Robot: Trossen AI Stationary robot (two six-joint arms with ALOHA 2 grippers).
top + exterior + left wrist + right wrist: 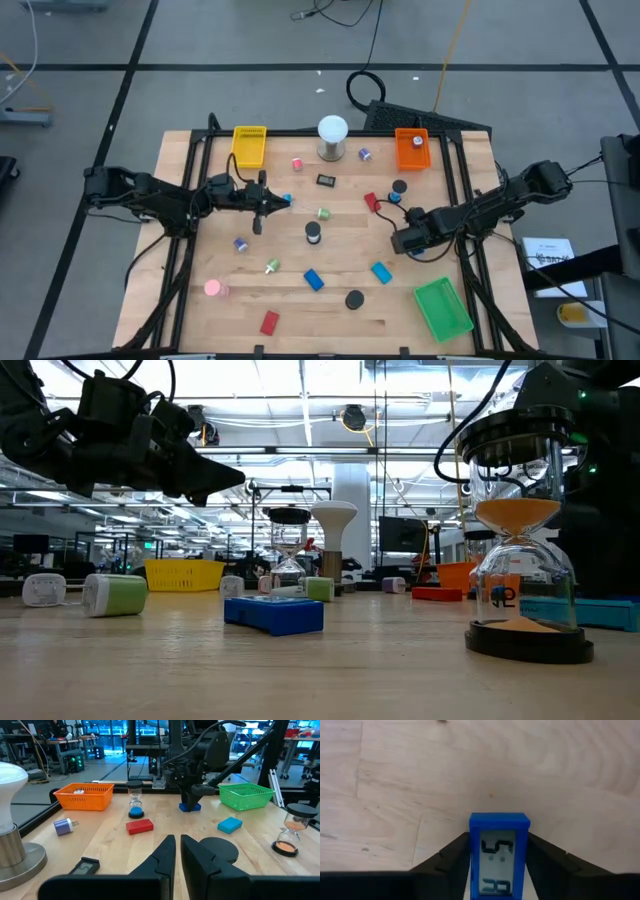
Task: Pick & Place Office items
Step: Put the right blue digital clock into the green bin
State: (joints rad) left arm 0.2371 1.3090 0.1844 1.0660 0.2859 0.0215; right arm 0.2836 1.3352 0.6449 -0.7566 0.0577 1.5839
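The right pincer (400,240) hangs low over the centre-right of the counter (200,320), clamped on a blue timer (499,855). The timer's long axis runs square to the fingers, its display faces up, and its front end projects just past the fingertips. The timer appears to be at or just above the wood; contact cannot be confirmed. The deciding relation is the bearing from this load to the trays. The green tray (442,307) lies toward the near right corner. The orange tray (412,148) lies at the far edge on the same side. The yellow tray (249,146) is well apart at the far left. The right arm is therefore the nearer arm for either right-hand tray. The left pincer (268,203) waits over the left-centre of the counter, its fingers drawn to a narrow slit and holding nothing. Count on the counter: three trays, three hourglasses (313,232), two loose blue blocks (314,280), two red blocks (269,322), two pink pieces (213,288) and one black timer (326,180). There are also several small purple and green bits, too small to count reliably.
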